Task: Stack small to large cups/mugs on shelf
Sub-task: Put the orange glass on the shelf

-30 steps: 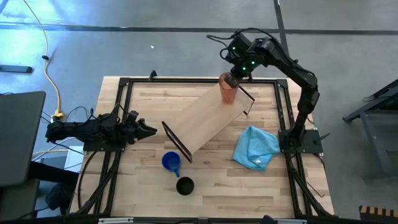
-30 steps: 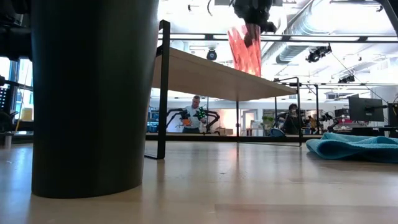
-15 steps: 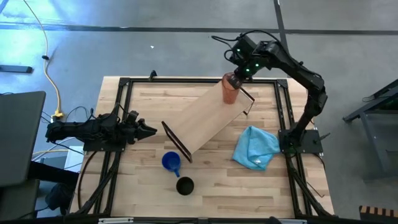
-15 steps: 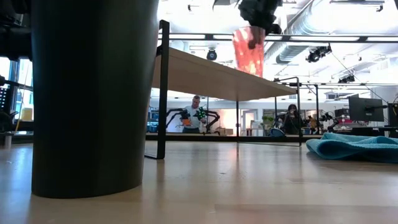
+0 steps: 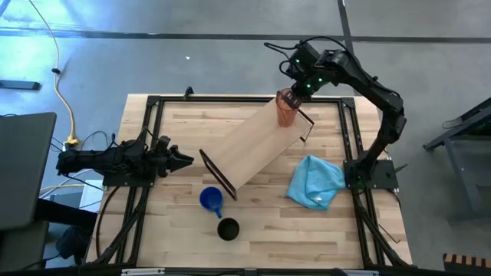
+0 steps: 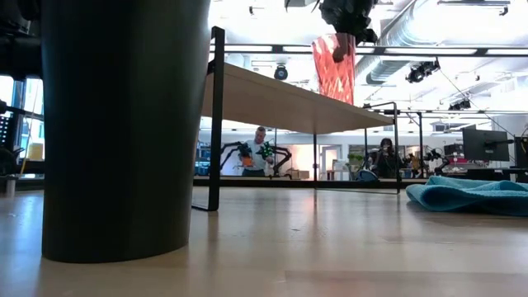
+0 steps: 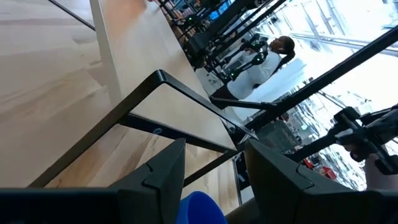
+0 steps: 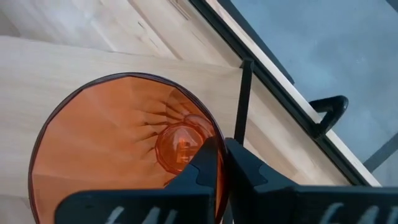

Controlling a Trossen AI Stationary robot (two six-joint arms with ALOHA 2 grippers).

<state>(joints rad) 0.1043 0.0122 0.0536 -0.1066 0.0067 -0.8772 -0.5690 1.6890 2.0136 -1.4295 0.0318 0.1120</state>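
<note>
Wooden tabletop (image 5: pixel 261 230), shelf (image 5: pixel 257 146) set diagonally across it. Right gripper (image 5: pixel 292 93) pinched shut on orange-red tumbler (image 5: pixel 286 108) rim, above shelf's far end. Left gripper (image 5: pixel 182 160) parked at table's left edge, fingers (image 7: pixel 158 177) apart, holding nothing.

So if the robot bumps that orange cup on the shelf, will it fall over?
Probably, quite easily. The orange cup looks thin, see-through and empty, so likely light. It looks tall for its base and stands near the shelf end. For now the right end effector pinches its rim, which should steady it.

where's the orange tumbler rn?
High view: orange tumbler at the shelf's far right end, its rim pinched in the right gripper, up and left of the blue cloth.
</note>
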